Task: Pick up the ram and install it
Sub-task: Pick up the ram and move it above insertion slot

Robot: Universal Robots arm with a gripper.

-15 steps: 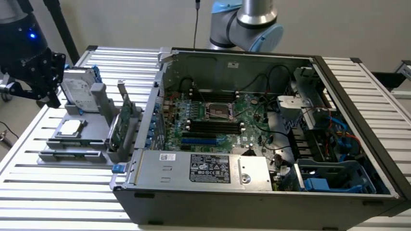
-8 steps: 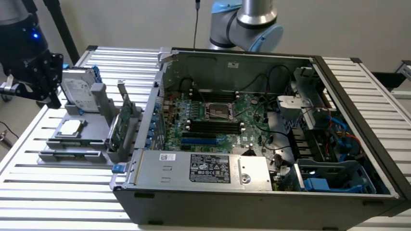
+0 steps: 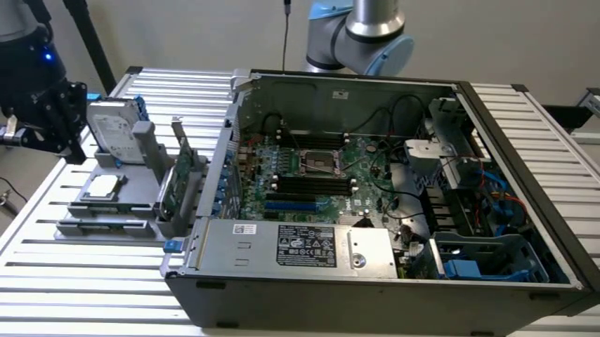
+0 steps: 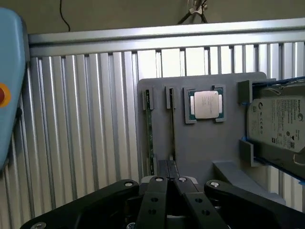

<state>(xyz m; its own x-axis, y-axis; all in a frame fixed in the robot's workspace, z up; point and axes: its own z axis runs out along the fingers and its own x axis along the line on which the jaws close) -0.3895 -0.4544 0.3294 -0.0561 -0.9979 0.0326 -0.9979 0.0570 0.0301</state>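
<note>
Ram [image 4: 149, 138], a long, thin dark-green board seen edge-on, sits near the black gripper [image 4: 167, 164], whose fingers are pressed together; it stands in a slot of the grey holder plate [image 4: 205, 143] on the exterior view's left.

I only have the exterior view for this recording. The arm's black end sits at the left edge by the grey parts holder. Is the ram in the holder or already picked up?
Observer: In the wrist view the ram stands on edge in a slot of the grey holder, not in the gripper.
Operator: Are the fingers open for it?
Observer: No, the fingers are shut together with nothing between them.
Operator: Where are they relative to the ram?
Observer: Beside it and apart. They line up with the neighbouring slot, not the ram's.
</note>
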